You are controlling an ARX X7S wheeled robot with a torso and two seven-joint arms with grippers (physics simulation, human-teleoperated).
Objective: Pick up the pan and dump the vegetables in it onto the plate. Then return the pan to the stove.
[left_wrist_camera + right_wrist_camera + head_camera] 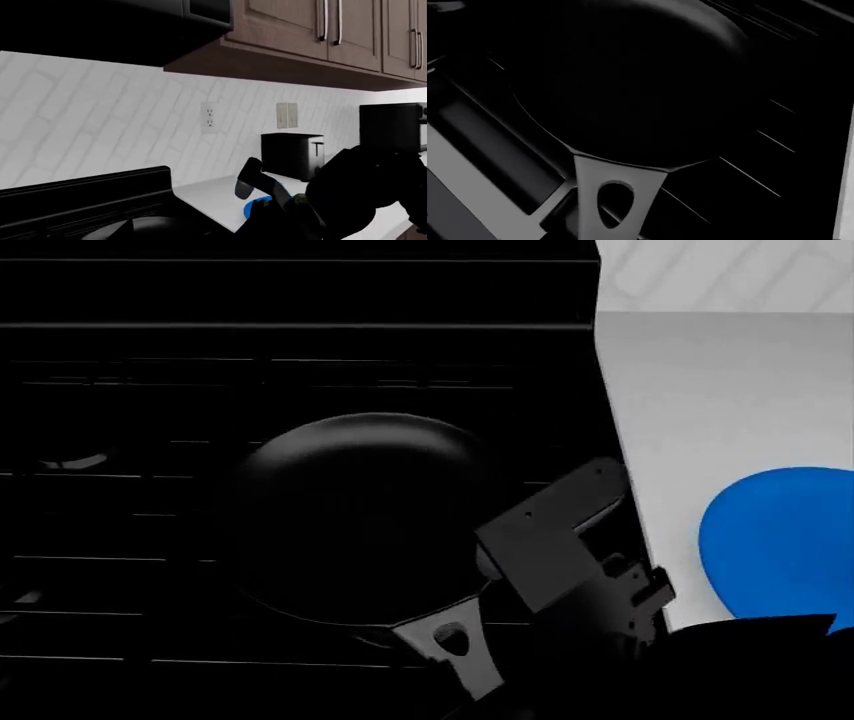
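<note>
The plate (781, 545) is cut off by the head view's edge.

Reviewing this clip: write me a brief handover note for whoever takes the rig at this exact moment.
Right gripper: close to the pan's handle, beside the pan's rim; whether it grips cannot be told.
Left gripper: not clearly identifiable in any view; state unknown.
The pan sits on the stove. No pepper shows in it, though the interior is very dark.
The plate lies on the white counter to the stove's right, partly cut off; no pepper on the visible part.
Done: cannot confirm the dump.
Left: find the pepper; if it is on the plate, just release the pan and withdraw.
</note>
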